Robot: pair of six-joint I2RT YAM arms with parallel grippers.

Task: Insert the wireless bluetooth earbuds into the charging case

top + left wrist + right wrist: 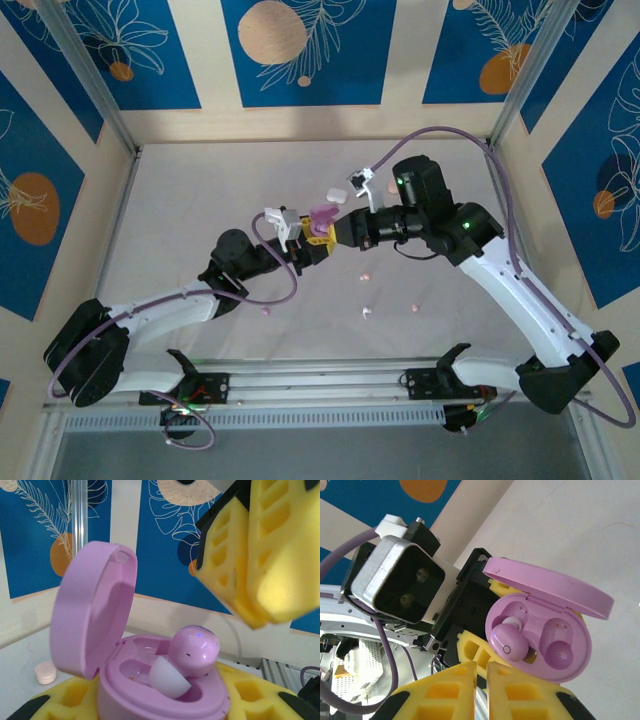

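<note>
My left gripper (pixel 311 244) is clamped on the body of the pale purple charging case (pixel 538 636) and holds it off the table with the lid open. My right gripper (pixel 481 667) has its jaws nearly closed on nothing, just beside the case. One pale purple earbud (pixel 509 642) lies tilted over a socket, not seated. The other socket (pixel 561 652) is bare. The bud looks light, hard and glossy, so probably slippery. I'd pinch its round flanks gently, or press its dome down with closed tips.
</note>
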